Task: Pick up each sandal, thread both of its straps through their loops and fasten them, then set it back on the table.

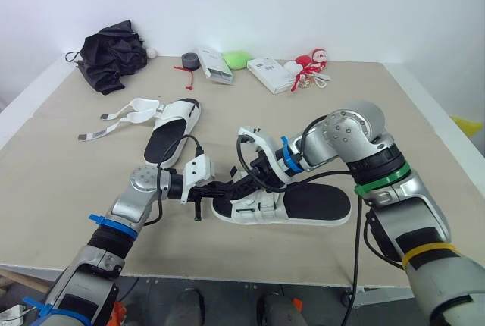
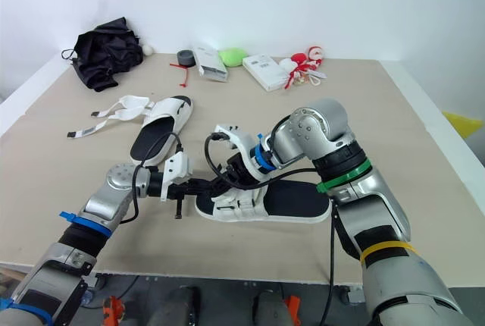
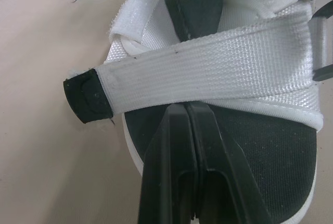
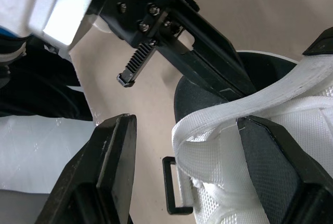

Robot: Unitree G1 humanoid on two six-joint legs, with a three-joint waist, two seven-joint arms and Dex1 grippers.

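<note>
The sandal (image 1: 318, 206) lies at the table's (image 1: 61, 189) front middle. We see our left gripper (image 3: 187, 108) closed, fingertips under its white strap (image 3: 218, 73). Our right gripper (image 4: 187, 130) has its jaws spread, straddling the webbing beside the black loop (image 4: 167, 182).

Head eyes look down over the table (image 1: 61, 159); wrist cameras crowd one sandal (image 3: 218, 73).

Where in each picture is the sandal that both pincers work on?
Left eye view: the near sandal lies low in the centre.
Right eye view: the near sandal, same place.
Left wrist view: its strap crosses the left pincer.
Right wrist view: its strap runs between the fingers of the right pincer.
Shared landmark: that white strap.
</note>
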